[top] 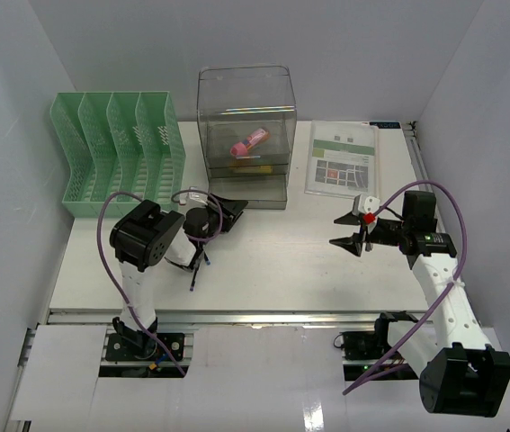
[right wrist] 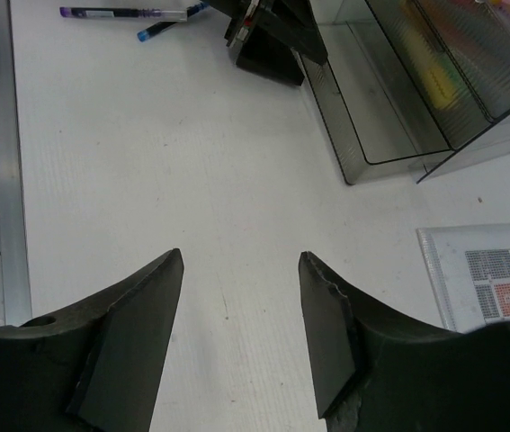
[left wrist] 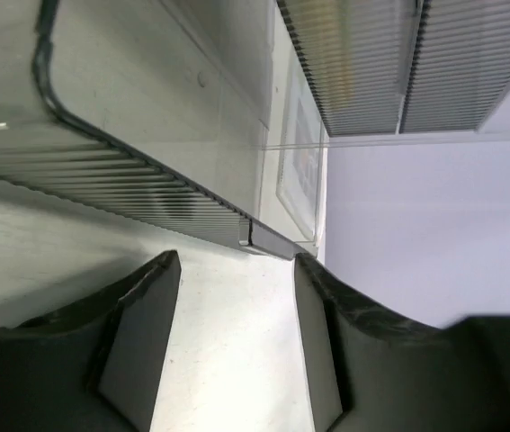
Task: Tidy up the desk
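**Me:** My left claw (left wrist: 237,274) is about half open with nothing between its jaws. It is nosed up to the front corner of the clear drawer box (top: 246,108).

**Partner:** And the other one?

**Me:** My right claw (right wrist: 241,261) is parted much the same and is just as empty. It hangs over bare desk (top: 272,261) well off to the right, near the printed sheet (top: 343,157).

**Partner:** Which step does that put you on?

**Me:** Between items, I'd judge. The bottom drawer (right wrist: 367,108) of the box stands pulled out toward me and looks empty from my right wrist. To me that reads as a slot made ready.

**Partner:** What is lying loose?

**Me:** 2 pens (right wrist: 124,13), down by my left arm, between the box and the silver rail (top: 237,315) on the near edge. The desk is the big white top under everything. The green file rack (top: 115,153) sits at its far left, the box is at the middle back, and a pink thing (top: 250,141) is inside the box.

**Partner:** Next move?

**Me:** Probably the pens. I would back my left claw off the box, turn it down over 1 pen and straddle the barrel crosswise. I'd close low, because a thin round barrel on a flat top will likely roll. Then I'd carry it level into the drawer, keeping clear of the front lip.
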Tool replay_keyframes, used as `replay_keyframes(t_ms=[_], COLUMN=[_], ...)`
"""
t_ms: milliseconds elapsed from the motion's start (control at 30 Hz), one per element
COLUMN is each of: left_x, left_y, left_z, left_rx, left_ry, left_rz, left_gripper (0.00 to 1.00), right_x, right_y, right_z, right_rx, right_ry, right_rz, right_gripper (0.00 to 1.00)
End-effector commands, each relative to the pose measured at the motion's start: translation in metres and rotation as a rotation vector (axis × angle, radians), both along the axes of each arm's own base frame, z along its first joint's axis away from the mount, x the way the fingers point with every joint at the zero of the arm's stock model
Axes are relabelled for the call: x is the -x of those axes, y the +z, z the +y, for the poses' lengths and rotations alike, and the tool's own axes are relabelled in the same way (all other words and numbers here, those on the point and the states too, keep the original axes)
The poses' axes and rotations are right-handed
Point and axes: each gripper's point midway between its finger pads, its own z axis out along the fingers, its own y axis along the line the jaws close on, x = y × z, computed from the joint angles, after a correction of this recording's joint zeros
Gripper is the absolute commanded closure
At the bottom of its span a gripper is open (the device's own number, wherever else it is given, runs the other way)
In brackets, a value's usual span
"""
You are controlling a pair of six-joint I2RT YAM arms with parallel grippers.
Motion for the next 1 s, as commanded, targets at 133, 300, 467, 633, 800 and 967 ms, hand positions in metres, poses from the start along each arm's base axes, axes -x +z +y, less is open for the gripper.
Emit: replay_keyframes(t_ms=[133, 300, 467, 633, 800, 967], left_x=[0.009, 0.046, 0.084, 0.113, 0.157, 0.203], left_y=[0.056, 0.069, 0.107, 0.149, 0.196, 0.239], left_z=[-0.016, -0.004, 0.016, 0.065, 0.12, 0.182], left_rx=[-0.139, -0.207, -0.362, -0.704, -0.918, -0.917], left_ry=[-0.15, -0.209, -0.272, -0.247, -0.139, 0.165], left_rz=[-0.11, -0.115, -0.211, -0.326, -0.491, -0.636], left_gripper=[0.18, 0.16, 0.16, 0.09, 0.08, 0.02], right_x=[0.01, 0.018, 0.022, 0.033, 0.038, 0.026], right_y=[-0.018, -0.025, -0.023, -0.06, -0.073, -0.088], right_z=[0.0, 0.002, 0.024, 0.073, 0.139, 0.225], right_rx=[0.03, 0.029, 0.034, 0.288, 0.498, 0.57], right_ry=[0.057, 0.089, 0.132, 0.191, 0.258, 0.255], right_rz=[-0.008, 0.034, 0.177, 0.284, 0.264, 0.359], right_gripper=[0.32, 0.31, 0.31, 0.3, 0.29, 0.28])
